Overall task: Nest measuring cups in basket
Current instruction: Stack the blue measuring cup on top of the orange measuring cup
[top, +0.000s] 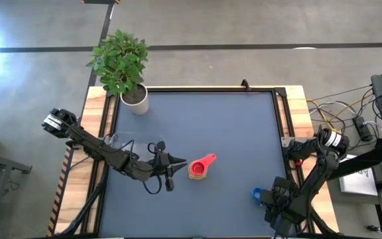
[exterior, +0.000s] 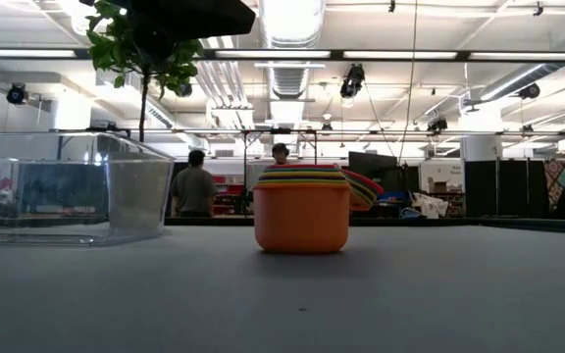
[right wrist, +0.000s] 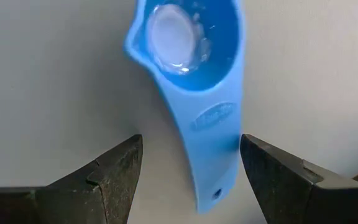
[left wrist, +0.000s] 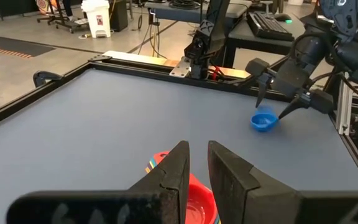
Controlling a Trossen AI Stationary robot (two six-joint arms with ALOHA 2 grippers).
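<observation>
**Blue cup lies between spread fingers while six sit stacked mid-table**

The right gripper (right wrist: 191,171) hangs low over the blue measuring cup (right wrist: 194,68), its two dark fingers spread wide with the cup's flat handle lying between them, untouched on either side. The cup rests upright on the grey table (top: 231,126), its bowl just ahead of the fingertips and its handle pointing back toward the wrist. From above, that cup (top: 258,194) sits near the table's front right part, tucked against the right arm.

The left gripper (left wrist: 197,165) is nearly closed, with only a thin gap between the fingers and nothing held. Directly ahead of and below its tips stands the stack of nested measuring cups (exterior: 302,208), orange at the bottom and the red cup (top: 201,164) on top, its handle angled away from the gripper. The clear basket (exterior: 67,186) stands behind that gripper, beside the left arm, well apart from the stack. A potted plant (top: 121,63) occupies the far left corner. Two people (exterior: 196,184) stand in the room beyond.
</observation>
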